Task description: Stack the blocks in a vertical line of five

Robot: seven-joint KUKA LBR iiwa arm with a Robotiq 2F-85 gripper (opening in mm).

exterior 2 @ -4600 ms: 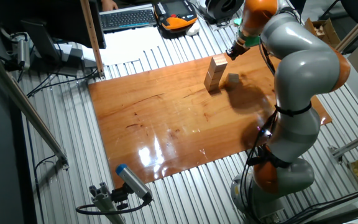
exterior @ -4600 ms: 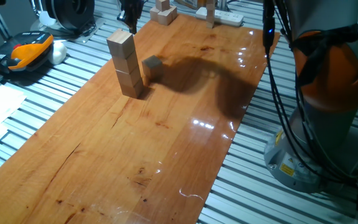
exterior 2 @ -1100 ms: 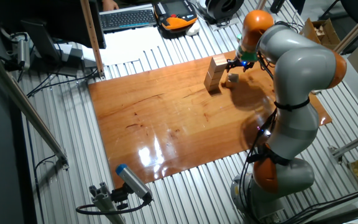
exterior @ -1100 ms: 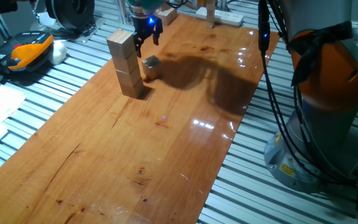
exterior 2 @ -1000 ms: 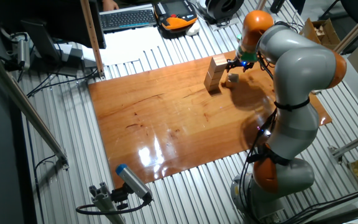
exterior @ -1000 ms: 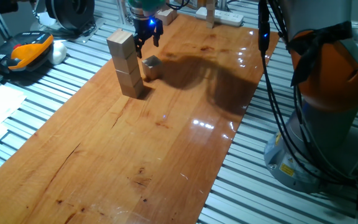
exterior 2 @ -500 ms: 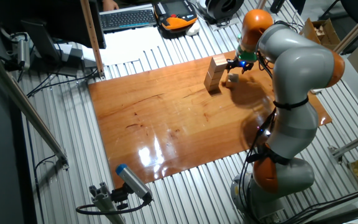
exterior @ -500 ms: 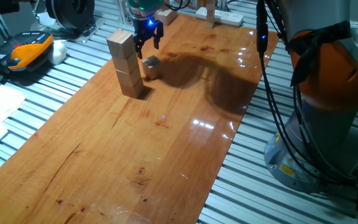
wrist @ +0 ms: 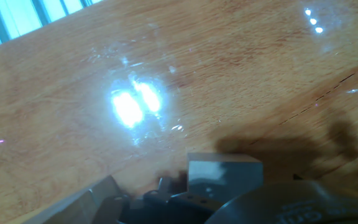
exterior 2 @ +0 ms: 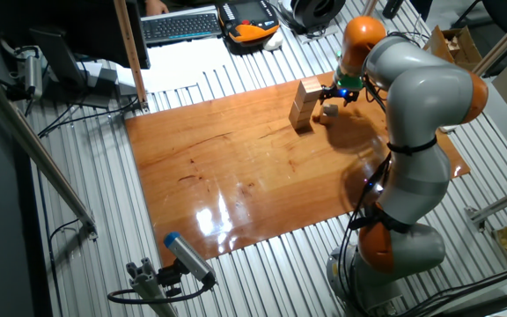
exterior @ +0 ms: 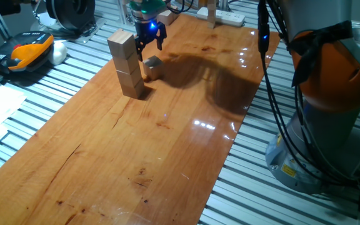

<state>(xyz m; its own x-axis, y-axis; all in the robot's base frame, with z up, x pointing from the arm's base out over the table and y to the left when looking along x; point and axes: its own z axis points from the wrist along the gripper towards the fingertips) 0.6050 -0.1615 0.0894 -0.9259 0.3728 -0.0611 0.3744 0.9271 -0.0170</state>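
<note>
While the arm reaches across the wooden board (exterior: pixel 167 125), each view reads as follows.

One fixed view: a stack of blocks (exterior: pixel 125 64), four high as far as I can tell, stands upright near the board's far left edge; a loose block (exterior: pixel 152 67) lies just beside it on the right. The gripper (exterior: pixel 149 39) hangs above the loose block with fingers apart, holding nothing.

The other fixed view: the stack (exterior 2: pixel 304 103) and the loose block (exterior 2: pixel 328 112) sit near the board's far edge, with the gripper (exterior 2: pixel 341 93) over the block, beside the stack's top.

Hand view: glossy board (wrist: pixel 166 81) with bright glare; a finger (wrist: pixel 222 177) is blurred at the bottom; a grey block can be made out there too.
</note>
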